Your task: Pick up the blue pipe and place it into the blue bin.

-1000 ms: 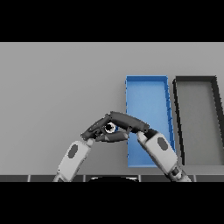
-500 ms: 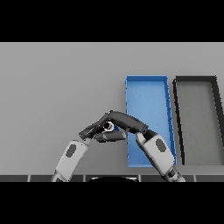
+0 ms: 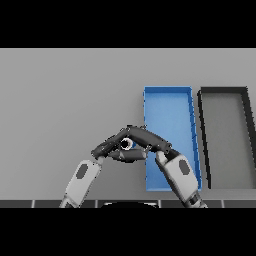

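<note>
The blue pipe (image 3: 128, 145) shows only as a small round end with a pale opening, just left of the blue bin (image 3: 170, 107). My right hand (image 3: 150, 141) reaches in from the lower right, its fingers arched over the pipe and its thumb curled under it. My left hand (image 3: 106, 146) comes in from the lower left with straight fingers that meet the right hand's fingertips above the pipe. Both hands hide most of the pipe. The pipe is outside the bin, close to its left wall.
A black bin (image 3: 222, 95) stands right of the blue bin, nearly touching it. The right forearm (image 3: 180, 175) lies over the blue bin's near right part. Grey table (image 3: 65, 100) stretches to the left and back.
Both hands have shifted only slightly around the same spot, and the right forearm has edged a little to the left. The pipe stays between them.
</note>
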Controlling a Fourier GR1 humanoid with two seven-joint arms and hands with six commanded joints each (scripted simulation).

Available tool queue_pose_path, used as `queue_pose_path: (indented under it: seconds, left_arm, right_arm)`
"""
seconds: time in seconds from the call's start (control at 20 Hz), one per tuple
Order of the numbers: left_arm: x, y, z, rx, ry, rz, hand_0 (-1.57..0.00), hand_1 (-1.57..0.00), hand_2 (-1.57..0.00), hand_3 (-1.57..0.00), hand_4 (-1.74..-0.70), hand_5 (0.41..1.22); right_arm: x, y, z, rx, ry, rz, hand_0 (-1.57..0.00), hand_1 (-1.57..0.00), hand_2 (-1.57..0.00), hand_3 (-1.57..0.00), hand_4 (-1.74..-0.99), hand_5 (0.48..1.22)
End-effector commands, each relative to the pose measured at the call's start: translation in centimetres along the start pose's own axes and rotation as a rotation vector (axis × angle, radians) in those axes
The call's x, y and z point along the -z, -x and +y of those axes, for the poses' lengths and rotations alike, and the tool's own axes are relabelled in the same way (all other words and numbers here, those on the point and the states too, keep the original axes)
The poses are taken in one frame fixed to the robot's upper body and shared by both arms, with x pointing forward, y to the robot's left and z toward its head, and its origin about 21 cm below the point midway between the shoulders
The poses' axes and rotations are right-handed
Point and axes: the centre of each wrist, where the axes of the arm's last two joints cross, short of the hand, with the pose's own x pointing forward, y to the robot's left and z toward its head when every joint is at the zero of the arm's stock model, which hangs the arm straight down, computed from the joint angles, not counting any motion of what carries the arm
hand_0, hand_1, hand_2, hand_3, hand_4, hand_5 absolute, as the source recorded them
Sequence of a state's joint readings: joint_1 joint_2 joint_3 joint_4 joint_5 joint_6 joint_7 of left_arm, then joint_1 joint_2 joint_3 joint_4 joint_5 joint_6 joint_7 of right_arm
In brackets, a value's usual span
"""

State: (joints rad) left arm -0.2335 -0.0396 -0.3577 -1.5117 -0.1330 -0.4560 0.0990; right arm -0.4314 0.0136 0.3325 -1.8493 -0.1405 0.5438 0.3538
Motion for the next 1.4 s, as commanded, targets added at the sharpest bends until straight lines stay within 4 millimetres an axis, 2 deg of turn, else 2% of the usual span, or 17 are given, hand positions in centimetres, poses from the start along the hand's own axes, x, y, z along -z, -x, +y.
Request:
queue_pose_path:
  seconds: [0.0, 0.15, 0.3, 0.45, 0.65, 0.85, 1.0, 1.25, 1.35]
  left_arm:
    - [-0.3, 0.2, 0.0, -0.005, -0.002, -0.01, -0.03, -0.02, -0.02, -0.02, -0.97, 0.531]
    - [-0.1, 0.1, -0.2, 0.014, -0.014, 0.01, -0.01, -0.01, -0.01, -0.01, -0.97, 0.501]
    - [-0.5, 0.5, -0.3, 0.006, -0.011, 0.016, -0.01, -0.01, -0.01, 0.0, -0.97, 0.485]
    - [-0.5, 0.2, -0.3, 0.011, -0.012, 0.028, 0.0, 0.0, 0.0, 0.0, -0.96, 0.475]
    - [-0.8, 0.0, -0.4, 0.024, -0.011, 0.0, 0.0, 0.0, 0.0, 0.0, -0.95, 0.468]
    - [-1.4, -0.1, 0.3, 0.031, -0.023, 0.012, 0.0, 0.0, 0.0, 0.0, -0.95, 0.47]
    - [-1.5, -0.3, 0.4, 0.021, -0.033, 0.008, 0.0, 0.0, 0.0, 0.0, -0.95, 0.474]
    - [-1.4, 0.1, 0.9, 0.03, -0.037, 0.016, 0.0, 0.0, 0.0, 0.0, -0.94, 0.463]
    - [-1.3, 0.2, 0.4, 0.032, -0.041, -0.002, 0.0, 0.0, 0.0, 0.0, -0.94, 0.46]
  right_arm:
    - [0.5, -0.2, -0.2, 0.022, 0.012, 0.007, -1.57, -1.57, -1.57, -1.57, -1.497, 1.221]
    - [1.0, -2.1, -1.3, 0.076, 0.015, -0.015, -1.57, -1.57, -1.57, -1.57, -1.495, 1.221]
    - [0.9, -4.9, -3.6, 0.141, 0.042, -0.058, -1.57, -1.57, -1.57, -1.57, -1.494, 1.221]
    - [1.7, -7.4, -5.8, 0.178, 0.067, -0.099, -1.57, -1.57, -1.57, -1.57, -1.496, 1.221]
    - [1.3, -10.9, -9.9, 0.136, 0.239, -0.174, -1.57, -1.57, -1.57, -1.57, -1.498, 1.221]
    - [0.0, -10.1, -13.7, 0.062, 0.409, -0.097, -1.57, -1.57, -1.57, -1.57, -1.498, 1.221]
    - [-2.0, -8.1, -15.4, 0.065, 0.527, 0.015, -1.57, -1.57, -1.57, -1.57, -1.499, 1.221]
    - [-5.0, -4.6, -15.9, 0.093, 0.633, 0.193, -1.57, -1.57, -1.57, -1.57, -1.499, 1.221]
    - [-6.1, -2.5, -15.7, 0.092, 0.677, 0.284, -1.57, -1.57, -1.57, -1.57, -1.5, 1.221]
